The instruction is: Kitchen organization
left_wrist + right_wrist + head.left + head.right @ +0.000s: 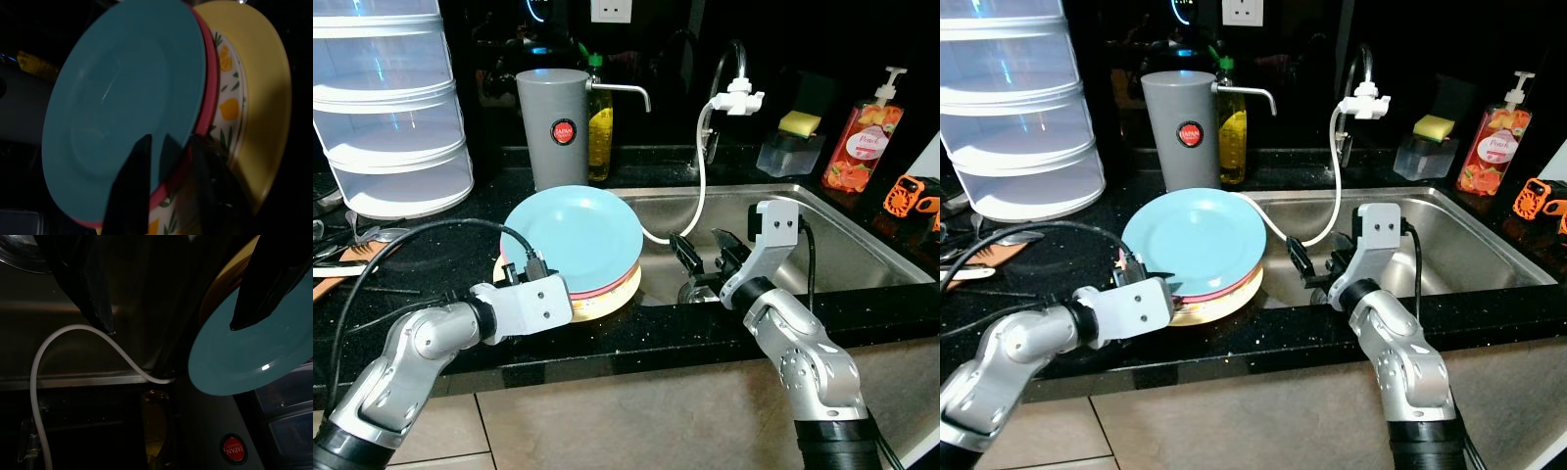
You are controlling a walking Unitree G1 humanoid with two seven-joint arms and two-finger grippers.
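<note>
Plates sit stacked on the black counter at the sink's left edge, blue on top, tilted up toward the left gripper, whose fingers pinch the near rim of the top plates. They look stiff, slick and breakable, best gripped at the rim. The right gripper hangs spread and empty over the basin beside a white hose.

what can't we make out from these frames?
- Plate stack: the teal plate covers the lower faces in the eye views.
- Left pincer: grip on the rim unclear, dark wrist view.
- Sink drain: behind the right pincer.
- Counter utensils: cut off by the frame edge.
</note>
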